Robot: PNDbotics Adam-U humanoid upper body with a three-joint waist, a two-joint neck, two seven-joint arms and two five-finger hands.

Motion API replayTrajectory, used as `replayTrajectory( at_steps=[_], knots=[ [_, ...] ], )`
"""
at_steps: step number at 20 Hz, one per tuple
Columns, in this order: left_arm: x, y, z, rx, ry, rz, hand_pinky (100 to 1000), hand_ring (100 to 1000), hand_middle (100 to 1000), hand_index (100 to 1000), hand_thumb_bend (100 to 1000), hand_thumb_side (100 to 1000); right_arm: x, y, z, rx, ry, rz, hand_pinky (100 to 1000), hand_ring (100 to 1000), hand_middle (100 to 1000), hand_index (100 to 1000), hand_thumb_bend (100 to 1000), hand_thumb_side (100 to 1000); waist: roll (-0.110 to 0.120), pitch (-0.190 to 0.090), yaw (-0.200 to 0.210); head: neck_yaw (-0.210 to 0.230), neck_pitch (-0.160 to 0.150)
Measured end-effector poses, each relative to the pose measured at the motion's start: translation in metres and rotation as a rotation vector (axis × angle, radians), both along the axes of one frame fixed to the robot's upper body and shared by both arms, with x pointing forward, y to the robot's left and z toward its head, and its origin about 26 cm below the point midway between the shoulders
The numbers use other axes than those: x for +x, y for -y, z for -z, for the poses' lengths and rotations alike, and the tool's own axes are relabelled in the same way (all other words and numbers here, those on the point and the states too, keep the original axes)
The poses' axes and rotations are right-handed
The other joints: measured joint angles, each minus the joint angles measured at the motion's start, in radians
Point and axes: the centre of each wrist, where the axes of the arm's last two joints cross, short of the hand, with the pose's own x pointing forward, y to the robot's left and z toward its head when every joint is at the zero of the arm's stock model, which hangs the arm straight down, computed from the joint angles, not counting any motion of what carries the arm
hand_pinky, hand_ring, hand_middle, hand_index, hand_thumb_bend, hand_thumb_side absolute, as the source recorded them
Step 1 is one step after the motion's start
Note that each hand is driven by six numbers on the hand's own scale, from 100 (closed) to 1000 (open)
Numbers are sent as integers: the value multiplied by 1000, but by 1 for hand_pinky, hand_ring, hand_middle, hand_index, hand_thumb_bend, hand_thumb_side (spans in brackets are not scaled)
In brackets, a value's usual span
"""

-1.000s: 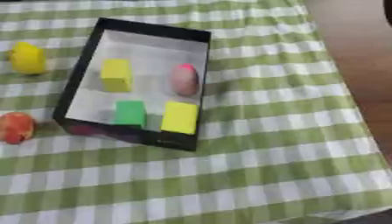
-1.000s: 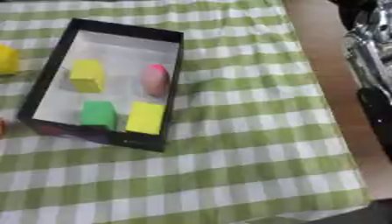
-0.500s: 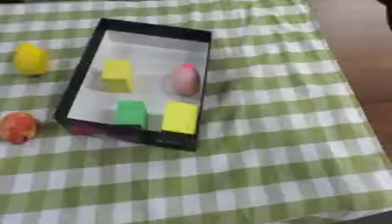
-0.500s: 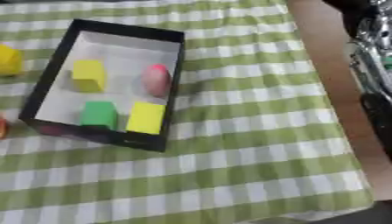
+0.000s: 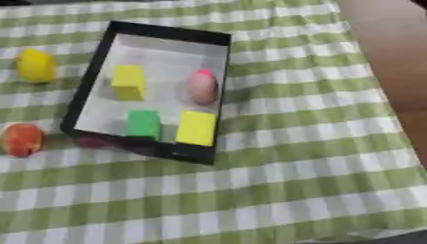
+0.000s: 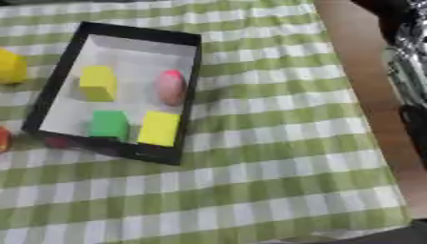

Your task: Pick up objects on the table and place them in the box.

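While the green-and-white checked cloth (image 5: 283, 157) fills most of the frame, the black box (image 5: 218, 90) lies in the upper left, slightly askew, its pale floor holding four things: a yellow block (image 5: 129, 82) at upper left, a pink oval (image 5: 202, 86) against the right wall, a green block (image 5: 143, 124) at lower left and a second yellow block (image 5: 197, 127) just beside it at lower right. Outside the box, at the frame's left edge, a yellow fruit (image 5: 36, 66) sits level with the box's upper half, well apart from its wall, and a red-orange fruit (image 5: 22, 139) lies near the lower left corner of the box. A small dark red patch (image 5: 92, 141) shows against the box's lower wall. At the right edge of the right eye view, black and silver robot parts (image 6: 409, 57) hang over the brown table edge (image 6: 354, 71); no hand can be made out there, so I cannot tell how either hand's fingers stand, and nothing is seen held.
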Motion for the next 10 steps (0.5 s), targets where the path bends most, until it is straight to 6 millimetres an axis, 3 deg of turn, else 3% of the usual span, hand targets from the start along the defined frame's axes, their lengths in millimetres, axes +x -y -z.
replayTrajectory(
  at_steps=[2, 6, 10],
  knots=[
    [11, 3, 1, -16, -4, -16, 794, 739, 743, 852, 586, 101, 0, 0, 0, 0, -5, 2, 912, 809, 693, 780, 375, 295, 1, 0, 0, 3, 0],
    [32, 8, 3, -19, 0, -42, 798, 749, 739, 833, 504, 100, 0, 1, 2, 0, -18, 8, 912, 806, 690, 779, 375, 296, 2, 0, 0, 11, 0],
    [50, 13, 6, -18, 3, -57, 796, 746, 735, 831, 525, 100, 0, 0, 3, 3, -24, 9, 912, 805, 689, 779, 376, 297, 2, 0, 1, 15, 0]
  ],
)
